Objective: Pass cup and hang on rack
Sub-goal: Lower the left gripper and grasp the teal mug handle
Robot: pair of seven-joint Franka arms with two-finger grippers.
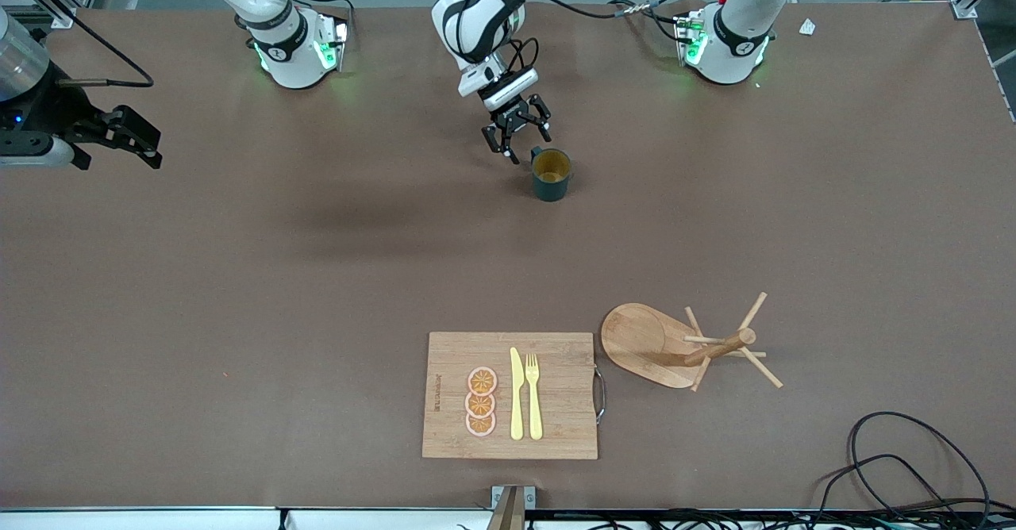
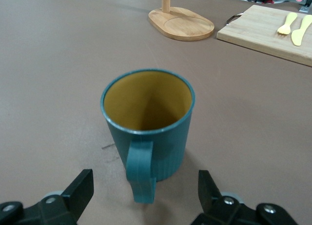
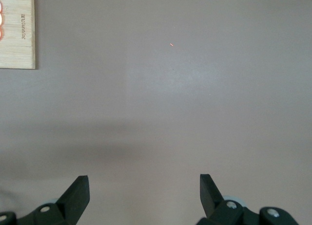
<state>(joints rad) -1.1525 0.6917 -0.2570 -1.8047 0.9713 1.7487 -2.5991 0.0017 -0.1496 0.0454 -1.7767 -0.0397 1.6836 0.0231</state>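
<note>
The dark teal cup (image 1: 551, 174) stands upright on the brown table, its yellowish inside showing. Its handle (image 2: 140, 170) points at my left gripper (image 1: 520, 143). That gripper is open and empty, low beside the cup, with one fingertip on each side of the handle and not touching it (image 2: 145, 186). The wooden rack (image 1: 718, 347) stands upright on its oval base (image 1: 639, 339), nearer to the front camera than the cup; its base also shows in the left wrist view (image 2: 183, 24). My right gripper (image 1: 143, 140) waits open and empty, high over bare table (image 3: 144, 183) at the right arm's end.
A bamboo cutting board (image 1: 556, 403) lies beside the rack, near the front edge. It carries a yellow knife (image 1: 516, 393), a yellow fork (image 1: 533, 395) and orange slices (image 1: 481, 401). Black cables (image 1: 913, 466) lie at the front corner on the left arm's end.
</note>
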